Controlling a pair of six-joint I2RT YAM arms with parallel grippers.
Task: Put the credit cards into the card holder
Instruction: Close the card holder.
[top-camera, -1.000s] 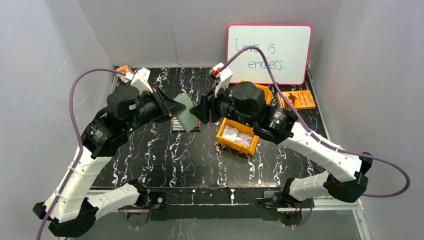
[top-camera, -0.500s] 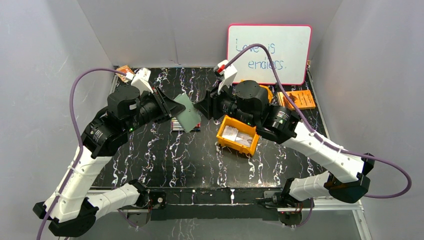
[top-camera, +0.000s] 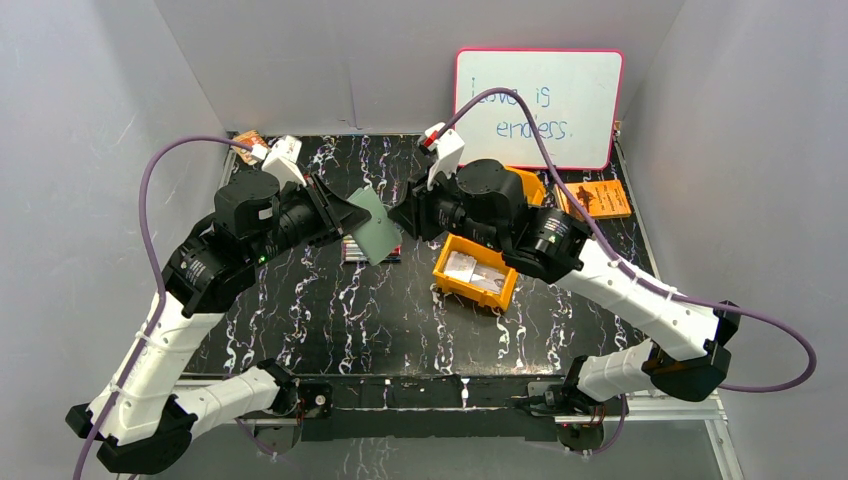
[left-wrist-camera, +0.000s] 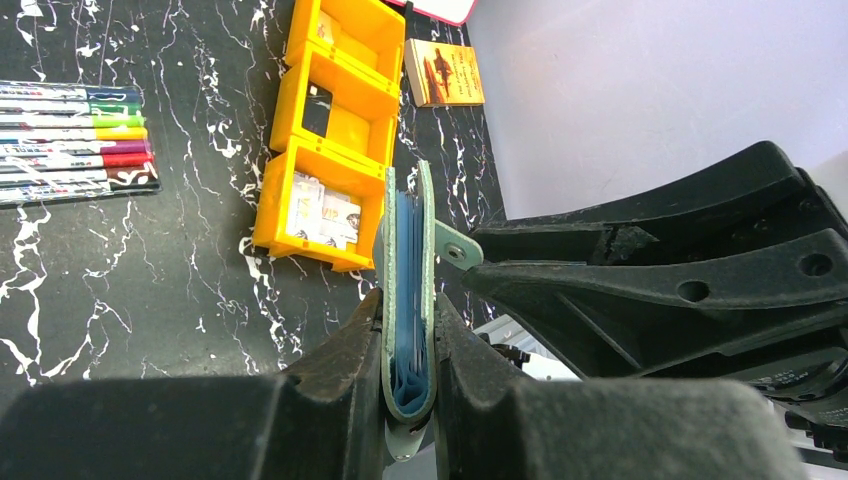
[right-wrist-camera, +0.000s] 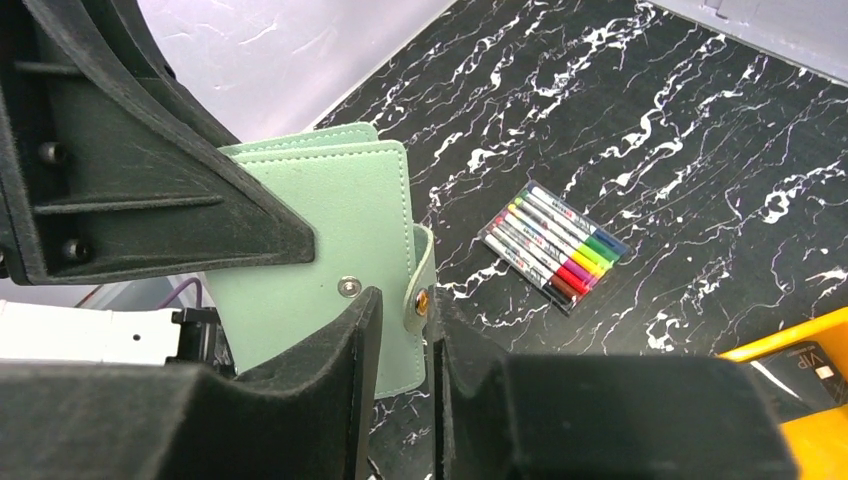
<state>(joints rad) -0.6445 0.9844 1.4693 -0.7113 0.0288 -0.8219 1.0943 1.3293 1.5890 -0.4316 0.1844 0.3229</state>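
The left gripper is clamped on the holder, gripping both covers near one end and holding it on edge in the air above the markers; the free end gapes a little and shows blue pockets; the tab looks unsnapped and sticks out toward the right arm. The right gripper meets it nose to nose, a finger on each side of the tab with a narrow gap; whether it has pinched the tab I cannot tell. Further right the cards lie in the near compartment of the bin, well apart from the holder, none loaded yet.

The step in hand looks like opening the holder; next the right fingers probably need a firm pinch on the tab and a pull away from the left gripper to spread the covers; since the left clamps both covers, it may have to yield or regrip one side.

Room is tight between the two grippers; the bin sits just under the right forearm, so a downward swing risks clipping its rim; the table toward the bases is bare; the booklet lies off at the far right.
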